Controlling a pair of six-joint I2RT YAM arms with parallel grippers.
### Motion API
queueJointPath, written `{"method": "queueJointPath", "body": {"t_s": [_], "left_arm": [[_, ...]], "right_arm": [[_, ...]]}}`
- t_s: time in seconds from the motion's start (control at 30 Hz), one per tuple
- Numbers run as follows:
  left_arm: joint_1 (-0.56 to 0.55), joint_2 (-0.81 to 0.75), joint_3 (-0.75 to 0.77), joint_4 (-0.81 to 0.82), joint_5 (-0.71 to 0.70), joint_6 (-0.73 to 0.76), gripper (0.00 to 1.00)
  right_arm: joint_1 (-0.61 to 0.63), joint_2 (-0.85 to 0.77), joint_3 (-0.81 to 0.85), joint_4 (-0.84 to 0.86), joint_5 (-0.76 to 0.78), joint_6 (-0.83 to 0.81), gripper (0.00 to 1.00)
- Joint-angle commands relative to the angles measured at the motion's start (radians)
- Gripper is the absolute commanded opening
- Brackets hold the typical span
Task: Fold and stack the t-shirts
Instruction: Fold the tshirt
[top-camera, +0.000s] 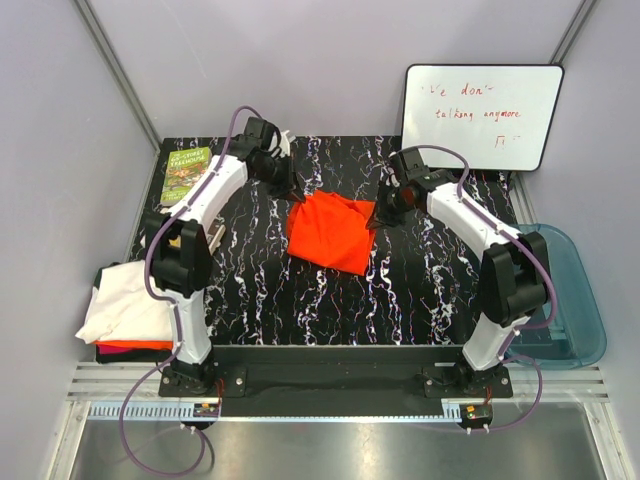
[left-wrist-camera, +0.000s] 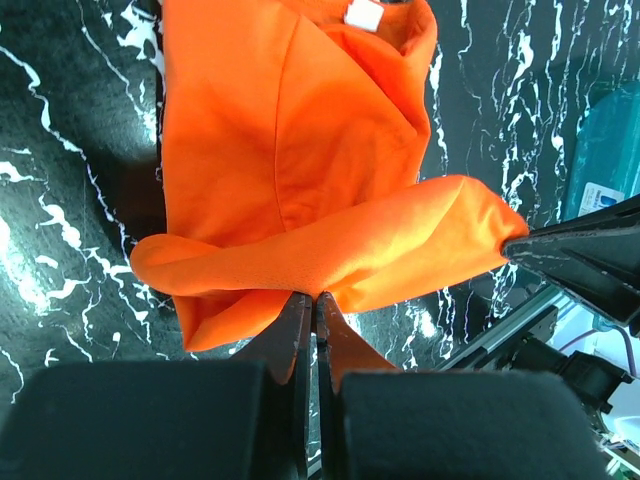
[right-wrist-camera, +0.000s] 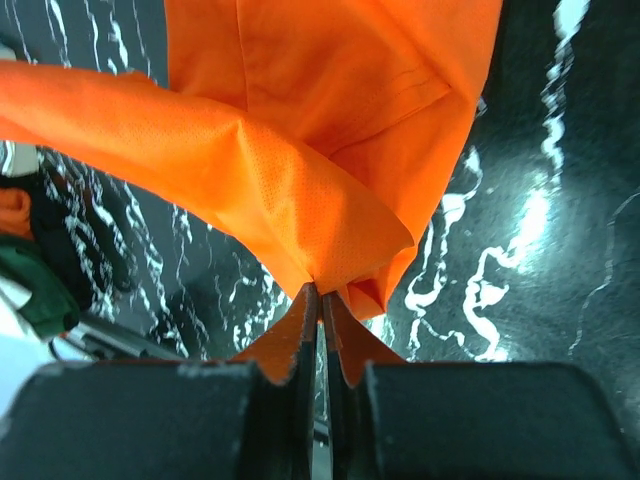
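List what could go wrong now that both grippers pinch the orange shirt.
1. The left gripper and right gripper each pinch only a thin edge of the orange t-shirt; it may slip out when pulled.
2. The cloth between them is bunched and uneven, so the fold may land crooked.

At 8 o'clock in the top view, the red-orange t-shirt (top-camera: 135, 346) is largely covered by the white t-shirt (top-camera: 120, 300). The orange t-shirt (left-wrist-camera: 300, 150) is cropped at 12 o'clock in both wrist views. The book's (top-camera: 186, 172) title can partly be read.
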Motion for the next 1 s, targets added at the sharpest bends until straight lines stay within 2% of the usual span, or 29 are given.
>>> {"method": "queueJointPath", "body": {"t_s": [0.0, 0.2, 0.4, 0.6, 0.7, 0.8, 0.97], "left_arm": [[-0.002, 0.019, 0.057, 0.028, 0.048, 0.009, 0.00], [-0.002, 0.028, 0.077, 0.057, 0.064, -0.001, 0.00], [-0.002, -0.007, 0.042, 0.058, 0.078, 0.009, 0.00], [-0.016, -0.151, -0.171, 0.088, 0.074, 0.027, 0.00], [-0.028, -0.263, -0.324, 0.107, 0.069, 0.024, 0.00], [-0.042, -0.358, -0.414, 0.117, 0.057, 0.013, 0.00], [-0.046, -0.428, -0.442, 0.119, 0.034, -0.004, 0.00]], "right_arm": [[0.007, -0.056, 0.062, 0.031, 0.100, 0.003, 0.09], [0.007, -0.068, 0.076, 0.057, 0.140, 0.004, 0.08], [0.007, -0.085, 0.073, 0.059, 0.108, 0.001, 0.06], [0.009, -0.155, 0.004, 0.056, 0.096, 0.003, 0.06], [0.010, -0.201, -0.052, 0.051, 0.083, 0.003, 0.06], [0.012, -0.250, -0.078, 0.040, 0.086, 0.004, 0.06], [0.012, -0.298, -0.082, 0.025, 0.103, 0.000, 0.06]]}}
